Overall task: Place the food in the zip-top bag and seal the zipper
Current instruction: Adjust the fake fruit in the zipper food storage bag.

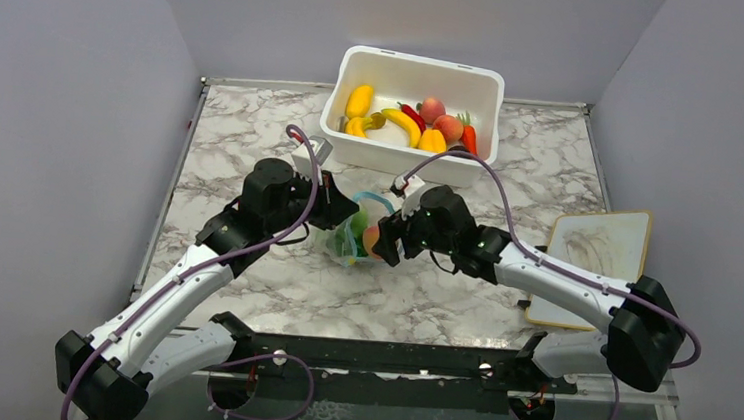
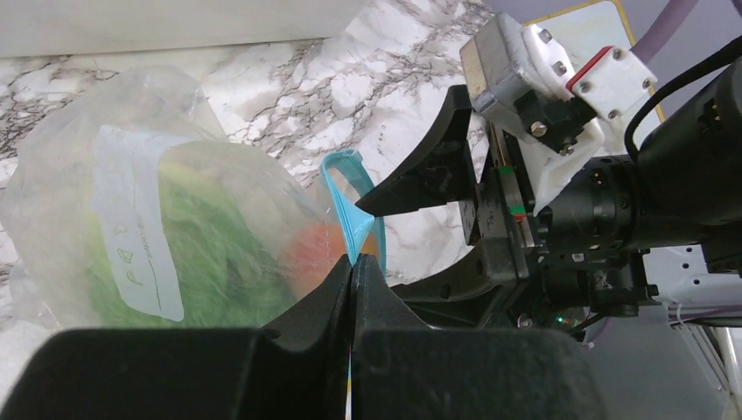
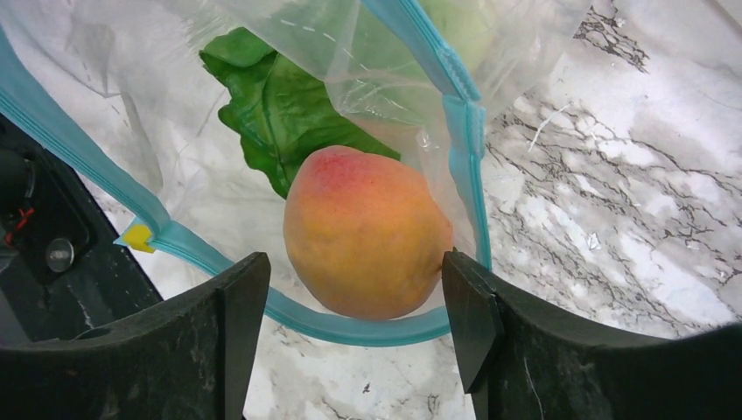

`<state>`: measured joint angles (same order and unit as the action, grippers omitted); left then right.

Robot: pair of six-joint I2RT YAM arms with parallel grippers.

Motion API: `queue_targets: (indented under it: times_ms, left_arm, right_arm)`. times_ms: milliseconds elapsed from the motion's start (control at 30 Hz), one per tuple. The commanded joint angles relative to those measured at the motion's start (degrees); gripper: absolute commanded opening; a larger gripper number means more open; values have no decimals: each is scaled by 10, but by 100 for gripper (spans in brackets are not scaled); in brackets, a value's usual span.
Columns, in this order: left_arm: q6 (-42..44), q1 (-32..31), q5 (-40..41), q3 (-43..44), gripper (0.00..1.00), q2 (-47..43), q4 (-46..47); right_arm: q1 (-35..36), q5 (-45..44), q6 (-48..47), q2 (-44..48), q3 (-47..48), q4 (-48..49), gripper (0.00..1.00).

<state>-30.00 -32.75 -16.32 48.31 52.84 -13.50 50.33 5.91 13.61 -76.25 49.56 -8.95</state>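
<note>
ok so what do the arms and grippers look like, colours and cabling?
Both have white links with black joints: left arm, right arm. A purple cable loops along each. The grippers are black with two wedge-shaped fingers: left gripper, right gripper. The right wrist carries a white bracket with a red clip.

Top cam: high, behind the arm bases, pitched down and forward. I see the whole marble table out to the white tub. Left wrist cam: low, sighting past its own fingers, very close on the zip-top bag, facing the right gripper. Right wrist cam: looks straight into the bag mouth, closer still. All three views overlap on the bag.
</note>
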Motion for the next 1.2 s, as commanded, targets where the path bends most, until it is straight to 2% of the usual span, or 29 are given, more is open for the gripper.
queue_targets:
  times_ms: [0,333,400,533,667,900,1167]
  left_arm:
    - [-7,-3,-20,31,0,-6,26]
    - [-20,-3,-22,20,0,-12,30]
    - [-21,-3,-22,17,0,-12,33]
    - [-18,-3,-18,12,0,-12,35]
    - [-5,-3,-17,13,0,-5,31]
    - [-2,-3,-15,21,0,2,28]
    - [-24,-3,-40,29,0,-8,17]
  right_arm:
    - [6,-16,-30,-10,10,17,74]
    - [9,-33,-36,-47,3,74,73]
    - [10,-39,-32,-52,7,77,66]
    - [12,-64,-13,-40,15,63,43]
    - [15,-54,29,13,22,51,32]
    - [16,-9,108,81,-48,179,27]
    - [17,-18,111,13,-80,348,26]
